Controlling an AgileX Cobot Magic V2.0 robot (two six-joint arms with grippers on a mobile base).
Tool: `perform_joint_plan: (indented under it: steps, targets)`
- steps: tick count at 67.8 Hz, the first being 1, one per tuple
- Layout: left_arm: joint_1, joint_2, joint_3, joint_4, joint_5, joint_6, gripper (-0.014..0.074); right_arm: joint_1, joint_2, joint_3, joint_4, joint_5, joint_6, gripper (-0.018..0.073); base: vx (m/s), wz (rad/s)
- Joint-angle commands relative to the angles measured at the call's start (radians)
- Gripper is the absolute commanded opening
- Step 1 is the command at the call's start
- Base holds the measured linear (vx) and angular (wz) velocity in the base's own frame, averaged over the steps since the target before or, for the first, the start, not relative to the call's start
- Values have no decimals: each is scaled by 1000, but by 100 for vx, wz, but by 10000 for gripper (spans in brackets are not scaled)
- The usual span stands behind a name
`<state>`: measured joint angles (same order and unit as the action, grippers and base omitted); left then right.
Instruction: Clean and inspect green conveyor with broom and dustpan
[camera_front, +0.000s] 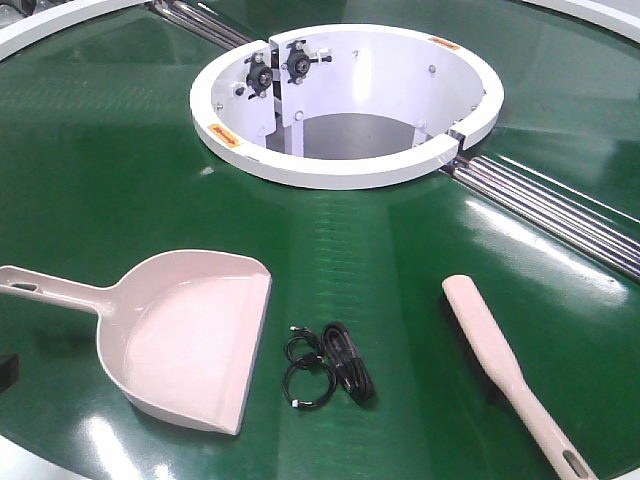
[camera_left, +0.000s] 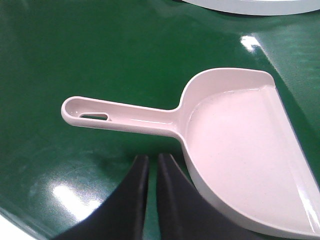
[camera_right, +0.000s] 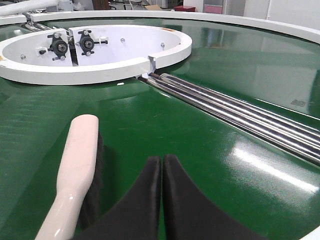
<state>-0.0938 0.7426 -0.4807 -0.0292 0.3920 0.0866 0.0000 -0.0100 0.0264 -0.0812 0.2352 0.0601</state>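
green conveyor (camera_front: 120, 150), on it dustpan (camera_front: 190, 340), black cables (camera_front: 347, 365), broom (camera_front: 497, 350)

A strip of the green conveyor (camera_front: 110, 190) is left open between the dustpan (camera_front: 190, 335) and the broom (camera_front: 495, 350), but its near part is taken up by a small coil of black cable (camera_front: 330, 365) lying just beside the dustpan's mouth. Beyond these, a broad bare band of surface is bounded by the raised white central ring (camera_front: 330, 172) and, on the right, by the steel rollers (camera_front: 550, 205).
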Motion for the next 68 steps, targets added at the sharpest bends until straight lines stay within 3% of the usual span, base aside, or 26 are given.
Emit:
perform_joint_plan:
  steps: [1, 22, 34, 43, 59, 68]
  targets:
    - [-2, -1, -30, -8, -67, -2, 121, -4, -18, 21, -11, -69, -5, -9, 0, 0]
    - [-2, -2, -30, -8, -76, -1, 526, -4, -18, 21, -11, -69, -5, -9, 0, 0]
    - [-2, -2, -43, -8, -56, -12, 548, -4, -18, 21, -11, -70, -5, -9, 0, 0]
    - [-2, 51, -176, -7, 73, 10, 522, -4, -18, 21, -11, -70, -5, -9, 0, 0]
    - [-2, 298, -565, -8, 371, 222, 470, -4, -18, 21, -11, -70, -5, -9, 0, 0]
    - [-2, 466, -771, -8, 602, 468, 468, -4, -18, 21, -11, -70, -5, -9, 0, 0]
